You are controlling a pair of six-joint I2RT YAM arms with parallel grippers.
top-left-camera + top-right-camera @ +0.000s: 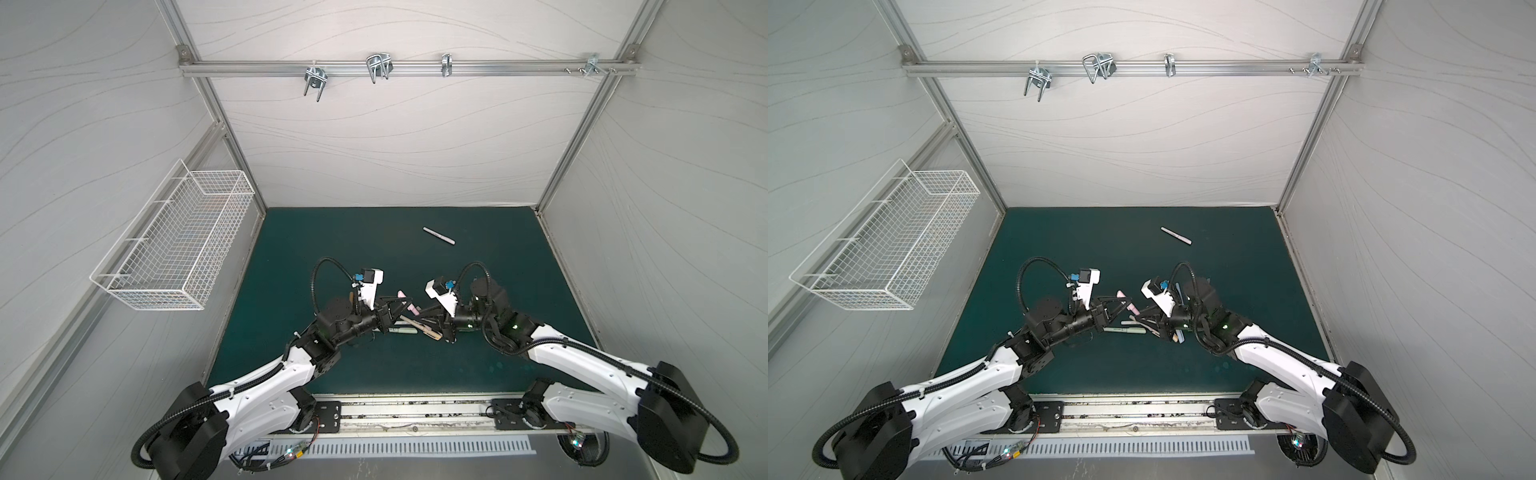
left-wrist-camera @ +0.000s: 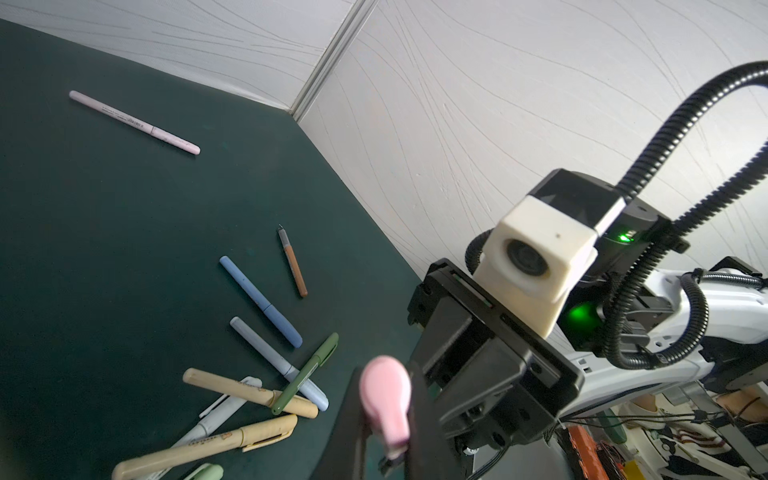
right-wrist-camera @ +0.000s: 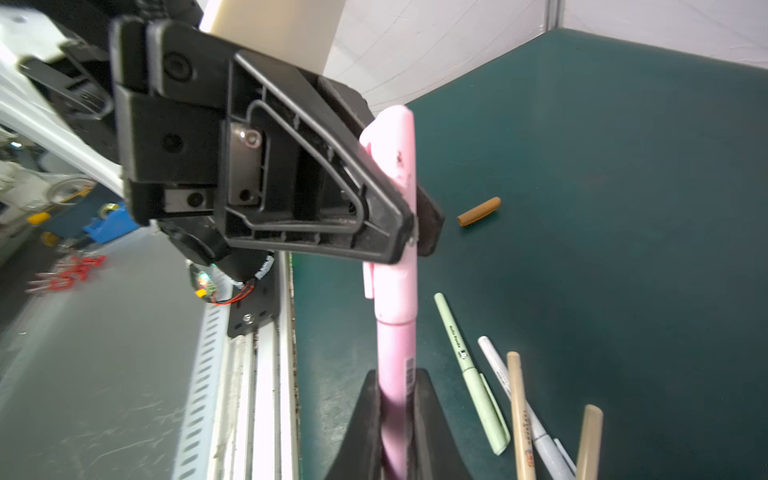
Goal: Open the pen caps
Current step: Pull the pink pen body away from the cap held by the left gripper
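Note:
A pink pen (image 3: 395,353) hangs above the green mat (image 1: 332,249), held between both grippers. My left gripper (image 3: 409,216) is shut on its pink cap (image 3: 395,174); the cap's rounded end (image 2: 384,390) shows between the jaws in the left wrist view. My right gripper (image 3: 397,419) is shut on the pen's body. The cap's rim meets the body with no gap. In both top views the grippers (image 1: 404,301) (image 1: 420,311) meet at mid-mat over a pile of pens (image 1: 409,328). A loose brown cap (image 3: 479,211) lies on the mat, and an uncapped brown pen (image 2: 293,262) lies apart.
Capped blue (image 2: 262,301), tan (image 2: 249,392), dark green (image 2: 305,374) and light green (image 3: 471,370) pens lie under the grippers. A lone pink pen (image 1: 439,236) lies farther back. A white wire basket (image 1: 178,245) hangs on the left wall. A metal rail (image 1: 415,411) lines the mat's front edge.

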